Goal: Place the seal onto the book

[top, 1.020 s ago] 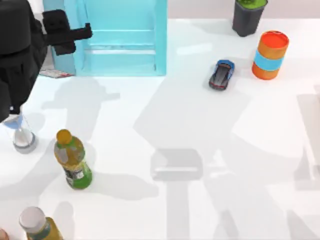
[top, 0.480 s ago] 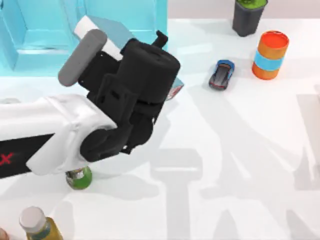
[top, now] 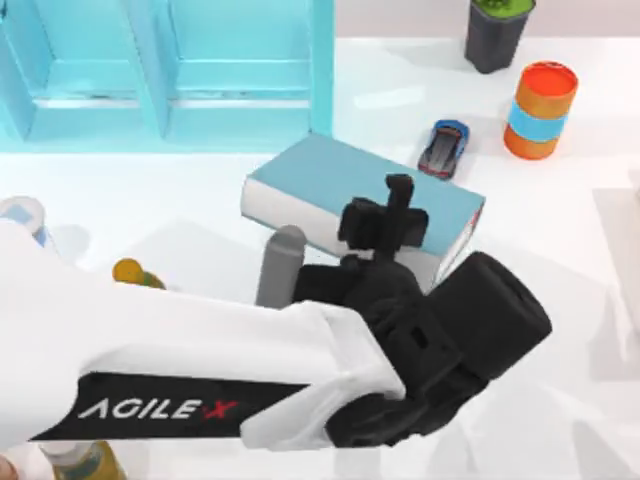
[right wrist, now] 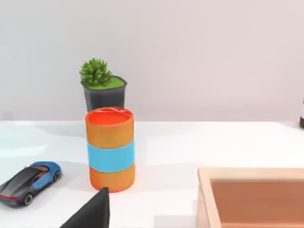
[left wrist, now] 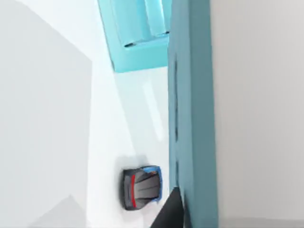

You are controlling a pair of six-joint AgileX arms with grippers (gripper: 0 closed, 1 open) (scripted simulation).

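The book [top: 330,175], teal-blue cover over white page edges, sits at an angle in the middle of the table in the top view. My left gripper [top: 392,218] is shut on the book's near long edge, and the white AgileX arm stretches in from the lower left. In the left wrist view the book [left wrist: 190,118] runs edge-on right beside the camera. The seal is hidden. My right gripper [right wrist: 90,213] is a dark tip at the lower edge of the right wrist view, near the orange cylinder [right wrist: 110,148].
A turquoise shelf unit [top: 180,70] stands at the back left. The blue toy car [top: 443,148], orange cylinder [top: 540,110] and potted plant [top: 497,30] are at the back right. Bottles [top: 128,270] stand at the left. A wooden tray [right wrist: 251,199] lies by the right arm.
My left arm has swung from the far left toward the table's middle. The book has travelled with it, away from the shelf to a spot beside the toy car.
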